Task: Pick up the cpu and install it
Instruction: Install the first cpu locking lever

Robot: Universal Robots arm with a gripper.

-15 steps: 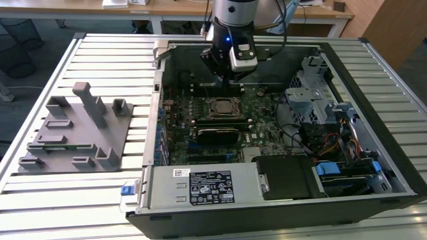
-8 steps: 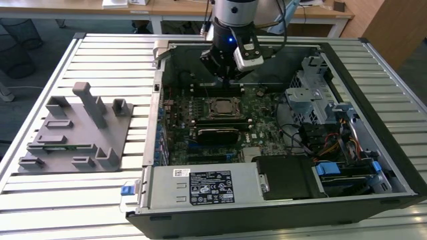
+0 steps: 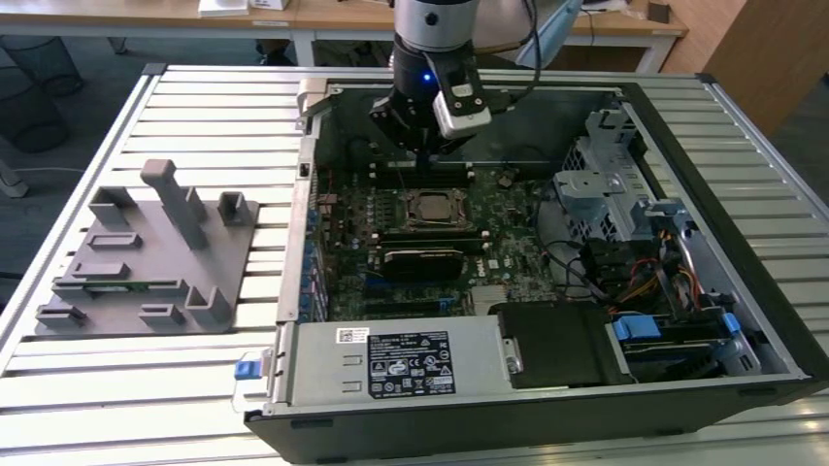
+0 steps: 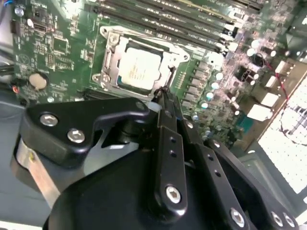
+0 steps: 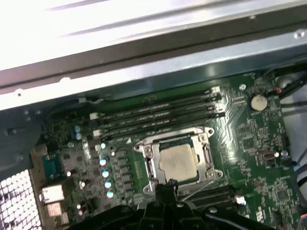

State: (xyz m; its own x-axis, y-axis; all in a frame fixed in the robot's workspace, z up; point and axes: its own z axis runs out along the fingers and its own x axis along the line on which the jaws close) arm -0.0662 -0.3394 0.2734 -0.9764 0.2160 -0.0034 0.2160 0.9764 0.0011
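We see a slatted metal table (image 3: 130, 388) with a black case (image 3: 518, 417) lying open on it, side panel off. On the exterior view's left, well apart from the case, a grey fixture (image 3: 143, 262) stands on the slats. Behind the table are wooden desks (image 3: 324, 15), a wire basket (image 3: 39, 58) on the grey floor, and a wooden cabinet (image 3: 764, 49) on the exterior view's right.

Inside the case the green motherboard (image 3: 506, 252) lies flat. The power supply (image 3: 388, 359) sits along the near wall, with coloured cables (image 3: 642, 282) on the exterior view's right.

The cpu (image 3: 428, 207) sits in its socket (image 3: 399, 208) on the board, silver top upward. A black memory module stands in a slot just beside the socket on the near side, and more memory slots (image 5: 158, 112) run along the far side.

The arm reaches down into the case, and the gripper (image 3: 417, 155) hangs over the board near the far edge of the socket. In both wrist views the cpu (image 4: 139, 67) (image 5: 178, 160) lies seated in the frame, just past the gripper (image 4: 164, 96) (image 5: 165, 186) tip and apart from it. The jaws look pressed together, with nothing between them.
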